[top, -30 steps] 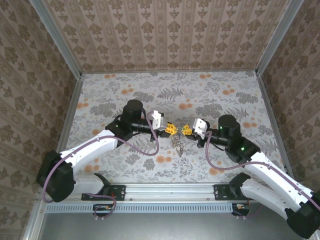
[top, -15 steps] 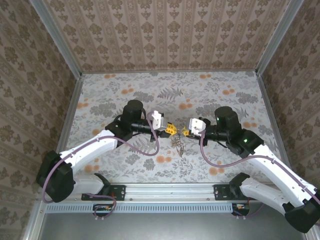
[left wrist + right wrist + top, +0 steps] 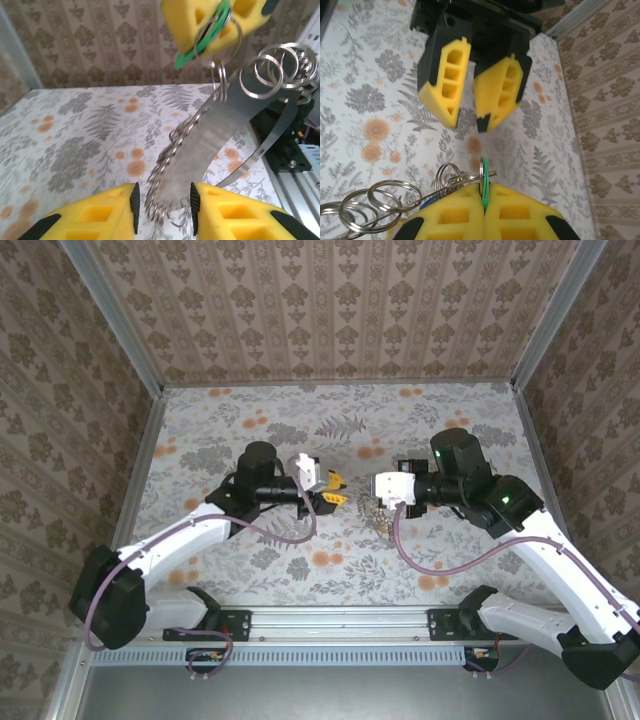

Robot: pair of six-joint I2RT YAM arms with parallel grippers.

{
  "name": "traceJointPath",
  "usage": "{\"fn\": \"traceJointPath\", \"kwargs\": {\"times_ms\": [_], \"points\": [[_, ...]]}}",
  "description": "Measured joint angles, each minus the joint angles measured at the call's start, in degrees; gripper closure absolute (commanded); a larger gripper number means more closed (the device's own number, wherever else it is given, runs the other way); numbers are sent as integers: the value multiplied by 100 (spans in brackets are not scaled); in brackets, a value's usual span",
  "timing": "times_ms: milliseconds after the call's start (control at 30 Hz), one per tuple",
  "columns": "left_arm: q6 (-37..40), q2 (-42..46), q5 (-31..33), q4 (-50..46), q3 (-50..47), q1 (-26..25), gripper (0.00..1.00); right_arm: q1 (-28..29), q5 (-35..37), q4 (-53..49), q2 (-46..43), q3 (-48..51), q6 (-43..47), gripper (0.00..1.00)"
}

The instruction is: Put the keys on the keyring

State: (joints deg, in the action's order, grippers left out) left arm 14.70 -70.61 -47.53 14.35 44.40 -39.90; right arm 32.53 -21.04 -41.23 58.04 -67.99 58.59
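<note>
Right gripper [image 3: 485, 199] was clenched on a green key [image 3: 483, 175], its two yellow pads [image 3: 455, 215] pressed flat together with the thin key head standing on edge in the seam between them. Just beside that gripper a bunch of silvery rings [image 3: 375, 205] fanned out from the key, and a small blue bit [image 3: 425, 203] showed among them; whether it was another key could not be told. Below the right gripper, in the left wrist view, the keyring [image 3: 225, 125] hung as a flat grey band that curved back on itself, with a chain [image 3: 170, 155] of small linked rings dangling alongside it. Facing the right gripper, the left gripper [image 3: 162, 210] was released, jaws apart and grasping nothing. The chain's lower end appeared between its pads in that view, but whether it touched them could not be told. From above, the left gripper stood near the right gripper with a clear gap between the two, and the hanging bunch lay under the right gripper, over the floral table [image 3: 220, 450].
</note>
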Motion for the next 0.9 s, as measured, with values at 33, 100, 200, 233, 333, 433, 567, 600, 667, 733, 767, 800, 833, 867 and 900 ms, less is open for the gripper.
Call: {"fn": "traceJointPath", "kwargs": {"times_ms": [33, 100, 200, 233, 333, 433, 567, 600, 667, 733, 767, 800, 833, 867, 900], "points": [[-57, 120, 175, 9, -83, 68, 57, 0, 85, -44, 61, -74, 44, 100], [-184, 378, 575, 20, -234, 221, 50, 9, 212, -109, 192, -216, 118, 100], [-415, 756, 1108, 24, -479, 588, 47, 63, 391, -144, 407, -417, 136, 100], [-529, 863, 1325, -20, -557, 756, 41, 105, 444, -144, 485, -485, 131, 100], [-986, 1106, 2048, -350, -682, 1268, 0, 330, 584, -109, 756, -682, 83, 100], [-1543, 1360, 2706, -826, -734, 1834, 0, 634, 588, 138, 1088, -776, -249, 100], [-2500, 1609, 3545, -1598, -706, 2474, 0, 970, 400, 920, 1683, -846, -1176, 100], [-2682, 1637, 3661, -1812, -682, 2640, 0, 1071, 374, 1117, 1851, -881, -1397, 100], [-2940, 1663, 3807, -2140, -636, 2916, 0, 1287, 321, 1425, 2258, -1040, -1790, 100], [-3158, 1681, 3864, -2404, -599, 3189, 0, 1488, 269, 1716, 2691, -1246, -2146, 100], [-3239, 1690, 3877, -2509, -586, 3300, 0, 1563, 256, 1829, 2846, -1300, -2273, 100], [-3314, 1703, 3882, -2588, -581, 3401, 0, 1631, 249, 1943, 2994, -1340, -2411, 100], [-3379, 1720, 3886, -2658, -581, 3499, 0, 1694, 240, 2055, 3130, -1353, -2555, 100], [-3414, 1740, 3893, -2706, -581, 3556, 0, 1731, 238, 2146, 3228, -1353, -2684, 100], [-3432, 1762, 3901, -2752, -581, 3598, 0, 1757, 238, 2210, 3335, -1351, -2822, 100]]}}
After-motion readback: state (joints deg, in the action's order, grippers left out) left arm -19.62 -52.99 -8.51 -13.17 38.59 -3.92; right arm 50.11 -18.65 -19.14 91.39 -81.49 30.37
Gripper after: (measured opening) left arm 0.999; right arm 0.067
